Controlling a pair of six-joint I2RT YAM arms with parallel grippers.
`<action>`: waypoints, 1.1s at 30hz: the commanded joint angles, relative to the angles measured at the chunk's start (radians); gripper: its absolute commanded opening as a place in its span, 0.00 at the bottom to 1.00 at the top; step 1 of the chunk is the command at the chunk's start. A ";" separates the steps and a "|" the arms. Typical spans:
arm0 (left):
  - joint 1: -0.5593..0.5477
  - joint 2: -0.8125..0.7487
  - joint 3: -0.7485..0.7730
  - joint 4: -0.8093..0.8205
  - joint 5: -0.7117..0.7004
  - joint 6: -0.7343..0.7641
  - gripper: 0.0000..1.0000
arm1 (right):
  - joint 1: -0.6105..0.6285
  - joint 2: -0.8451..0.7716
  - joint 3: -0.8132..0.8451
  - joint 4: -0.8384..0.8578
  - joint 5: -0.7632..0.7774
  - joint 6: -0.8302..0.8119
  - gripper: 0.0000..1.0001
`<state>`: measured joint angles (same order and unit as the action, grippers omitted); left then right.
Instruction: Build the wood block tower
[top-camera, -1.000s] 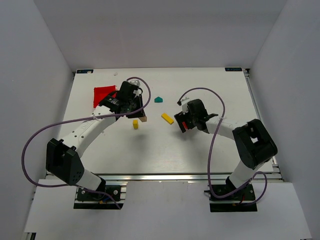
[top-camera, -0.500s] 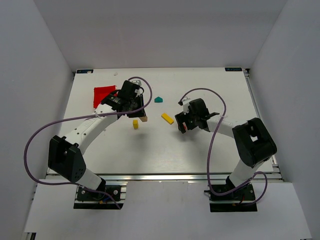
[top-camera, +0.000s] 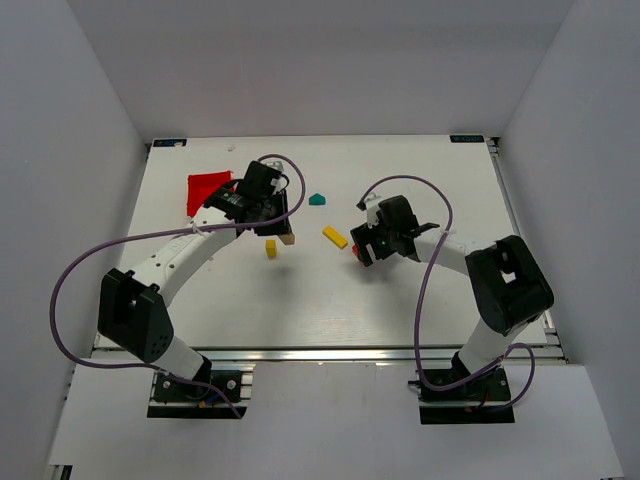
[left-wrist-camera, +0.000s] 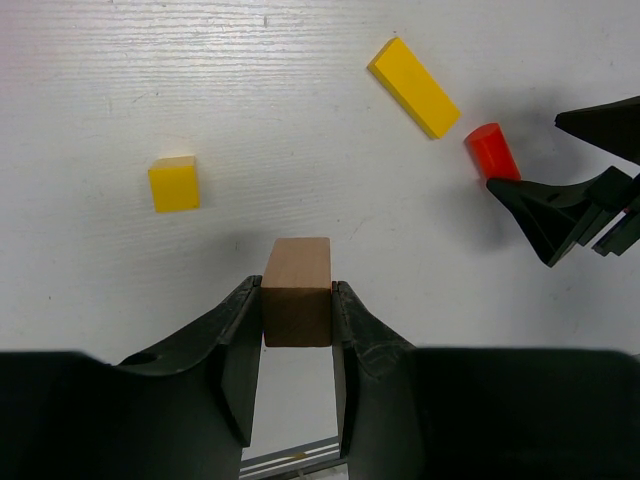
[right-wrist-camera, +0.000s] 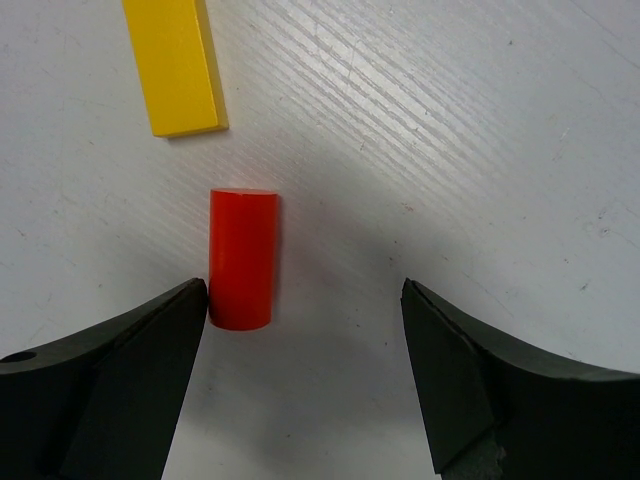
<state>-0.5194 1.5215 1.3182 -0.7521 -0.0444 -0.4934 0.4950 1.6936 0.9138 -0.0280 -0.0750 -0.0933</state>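
Two claws: left claw (left-wrist-camera: 297, 290) tight on brown block (left-wrist-camera: 297, 262), right claw (right-wrist-camera: 304, 290) wide, red cylinder (right-wrist-camera: 243, 255) at one fingertip (right-wrist-camera: 180, 312).

On white table (top-camera: 320, 300): yellow plank (top-camera: 335, 237), yellow cube (top-camera: 270, 248), teal block (top-camera: 318, 199), red cylinder (right-wrist-camera: 242, 258) on its side, red bin (top-camera: 205, 187) far left.

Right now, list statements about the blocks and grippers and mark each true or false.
The left gripper holds a brown block. True.
The right gripper is shut on the red cylinder. False: its jaws stand open around it.
The red cylinder stands upright. False: it lies on its side.
The teal block sits alone, touching no other block. True.
The yellow blocks are stacked. False: the long yellow block and the yellow cube lie apart.
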 joint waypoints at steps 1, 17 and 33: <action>-0.005 -0.004 0.039 0.003 0.012 0.012 0.00 | -0.003 -0.005 0.039 -0.009 -0.017 -0.022 0.83; -0.010 0.206 0.157 -0.036 -0.058 0.088 0.00 | -0.007 -0.219 0.046 -0.018 -0.163 -0.006 0.89; -0.051 0.293 0.142 0.008 -0.144 0.052 0.00 | -0.010 -0.233 0.023 -0.006 -0.097 0.014 0.89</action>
<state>-0.5560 1.8095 1.4422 -0.7700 -0.1513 -0.4316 0.4908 1.4815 0.9394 -0.0566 -0.1932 -0.0921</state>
